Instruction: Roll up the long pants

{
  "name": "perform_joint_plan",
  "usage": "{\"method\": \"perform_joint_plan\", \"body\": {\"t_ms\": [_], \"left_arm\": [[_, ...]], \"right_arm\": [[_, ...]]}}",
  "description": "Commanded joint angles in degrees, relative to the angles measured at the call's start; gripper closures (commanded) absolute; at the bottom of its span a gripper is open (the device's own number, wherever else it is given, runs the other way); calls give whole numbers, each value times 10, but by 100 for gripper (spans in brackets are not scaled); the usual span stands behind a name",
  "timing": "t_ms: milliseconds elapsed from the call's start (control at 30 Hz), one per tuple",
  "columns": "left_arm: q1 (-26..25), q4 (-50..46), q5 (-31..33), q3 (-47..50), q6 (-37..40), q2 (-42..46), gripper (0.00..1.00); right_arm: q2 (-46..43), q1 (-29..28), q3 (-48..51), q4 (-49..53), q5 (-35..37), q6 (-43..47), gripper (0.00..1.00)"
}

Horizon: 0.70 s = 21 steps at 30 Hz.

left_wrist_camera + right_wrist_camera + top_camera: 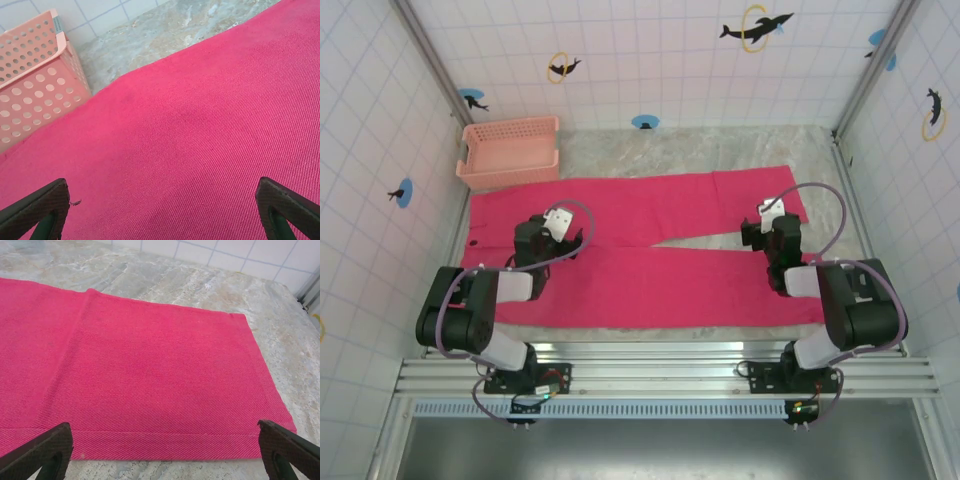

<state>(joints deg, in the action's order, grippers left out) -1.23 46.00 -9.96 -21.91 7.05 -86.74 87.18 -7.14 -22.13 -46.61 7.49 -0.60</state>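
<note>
The long pants (650,250) lie flat across the table, bright pink-red, with the waist at the left and both legs running right. My left gripper (553,226) hovers over the waist end. It is open, its two fingertips (37,207) spread wide above smooth cloth (190,130) with nothing between them. My right gripper (770,228) hangs over the far leg near its cuff and is also open. Its fingertips (42,450) straddle a stitched edge of the leg (150,375), and the cuff end lies to the right.
A salmon-pink lattice basket (510,152) stands at the back left, close to the pants' waist corner (35,85). Bare marbled tabletop (720,150) lies behind the pants. Tiled walls with corner posts enclose the table on three sides.
</note>
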Motion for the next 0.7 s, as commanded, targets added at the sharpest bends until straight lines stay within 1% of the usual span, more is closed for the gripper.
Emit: {"method": "perform_joint_plan", "body": {"t_ms": [0,33,67,100,167,200,233,300,333,367,400,433,467,500,533,567,600,633,667], "left_arm": [[0,13,-1,-11,-10,0,3],[1,12,0,-11,-10,1,2],[1,13,-1,-11,-10,1,2],[1,12,-1,-11,-10,1,2],[3,6,-2,-14,-14,1,2],[3,10,-2,-13,-15,0,3],[3,10,2,-12,-14,1,3],[3,12,4,-12,-14,2,3],[3,-1,11,-21,-15,6,3],[-1,-64,25,-52,-17,26,3],[-7,-225,41,-118,-6,55,3],[-17,-363,68,-197,4,67,3],[-28,-506,113,-289,-4,64,2],[-33,-621,135,-368,-14,53,2],[-36,-691,141,-423,-16,46,3],[-45,-738,162,-458,-20,48,3],[-54,-769,186,-481,-33,54,2],[-58,-801,201,-500,-49,58,3],[-60,-842,214,-523,-63,60,2]], "right_arm": [[-1,2,-11,-7,1,-1,2],[-9,0,-11,-4,7,2,2],[-35,-9,-25,48,32,5,2],[-70,-21,-62,152,59,3,2],[-108,-43,-139,337,75,9,2],[-121,-68,-167,408,89,18,2],[-134,-94,-182,452,90,33,2],[-159,-170,-205,545,129,38,2],[-167,-204,-211,580,133,34,1],[-174,-241,-212,612,143,20,0],[-177,-280,-211,638,152,5,2],[-179,-316,-206,654,151,0,2],[-178,-355,-199,666,165,-10,3],[-173,-392,-195,687,176,-14,3],[-170,-426,-193,686,187,3,4],[-169,-468,-191,678,219,18,2],[-160,-492,-202,688,235,21,2],[-148,-498,-220,709,233,16,1],[-127,-497,-247,742,214,9,3]]}}
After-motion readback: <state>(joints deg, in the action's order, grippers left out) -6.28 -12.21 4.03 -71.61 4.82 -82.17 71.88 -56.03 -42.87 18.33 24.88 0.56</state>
